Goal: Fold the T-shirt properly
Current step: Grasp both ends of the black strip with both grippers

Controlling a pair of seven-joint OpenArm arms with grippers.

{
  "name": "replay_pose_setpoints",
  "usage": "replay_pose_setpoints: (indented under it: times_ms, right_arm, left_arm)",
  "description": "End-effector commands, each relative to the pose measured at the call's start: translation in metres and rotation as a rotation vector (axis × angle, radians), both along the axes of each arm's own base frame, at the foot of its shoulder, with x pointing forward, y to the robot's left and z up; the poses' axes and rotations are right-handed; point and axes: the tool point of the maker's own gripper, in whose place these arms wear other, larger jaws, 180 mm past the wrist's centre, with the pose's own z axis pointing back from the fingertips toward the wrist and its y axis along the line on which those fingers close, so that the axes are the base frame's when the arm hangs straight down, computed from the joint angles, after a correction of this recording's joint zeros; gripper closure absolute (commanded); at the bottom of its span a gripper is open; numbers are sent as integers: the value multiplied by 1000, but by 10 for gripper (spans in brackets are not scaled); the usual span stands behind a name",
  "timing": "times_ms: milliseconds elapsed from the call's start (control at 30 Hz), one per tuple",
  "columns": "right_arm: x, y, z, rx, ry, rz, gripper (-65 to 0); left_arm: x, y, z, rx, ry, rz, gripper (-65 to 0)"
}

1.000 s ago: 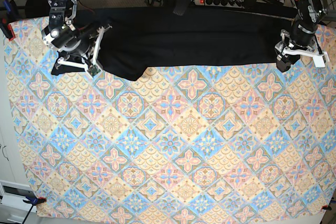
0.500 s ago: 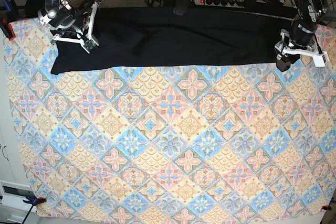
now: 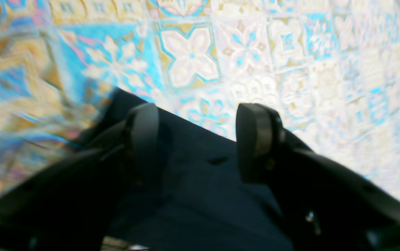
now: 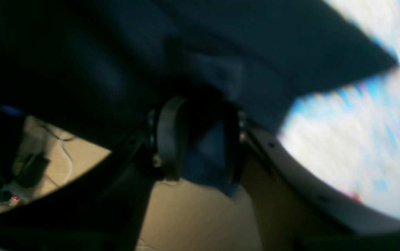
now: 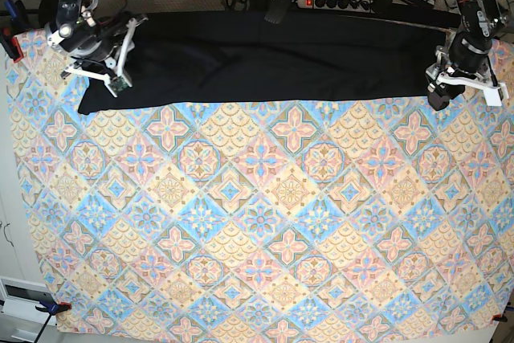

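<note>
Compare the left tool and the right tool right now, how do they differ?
The left tool stands half open above one end of the plain black cloth T-shirt, nothing between its pads; the right tool has dark cloth between its much narrower pads. The left sits over the colourful patterned tablecloth; the right hangs near the table's edge. Both are at the shirt's ends.
</note>
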Motion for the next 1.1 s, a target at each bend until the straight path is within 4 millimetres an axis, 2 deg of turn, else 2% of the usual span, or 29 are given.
replay_pose_setpoints:
  times_ms: [0, 200, 333, 433, 667, 867, 1033, 1067]
  right_arm:
    - [14, 5, 12, 51, -72, -13, -188]
    - [30, 9, 34, 254, -185, -114, -188]
    - [37, 11, 39, 282, -207, -116, -188]
    - [42, 12, 41, 281, -216, -114, -188]
    - [43, 12, 41, 283, -218, -114, -188]
    - [41, 9, 41, 279, -217, -121, -188]
    - [41, 9, 41, 278, -218, -121, -188]
    - [40, 9, 41, 278, -217, -121, -188]
  left_arm:
    - [-2, 10, 2, 40, 23, -17, -351]
    - [-26, 45, -22, 140, 251, -70, -352]
    - [-37, 66, -32, 199, 359, -101, -352]
    - [-41, 71, -47, 232, 444, -163, -353]
    - [-26, 53, -79, 185, 497, -216, -353]
    - [-23, 20, -101, 158, 524, -310, -353]
    - [-34, -11, -123, 118, 536, -363, -341]
    - [-36, -18, -126, 105, 540, -372, -321]
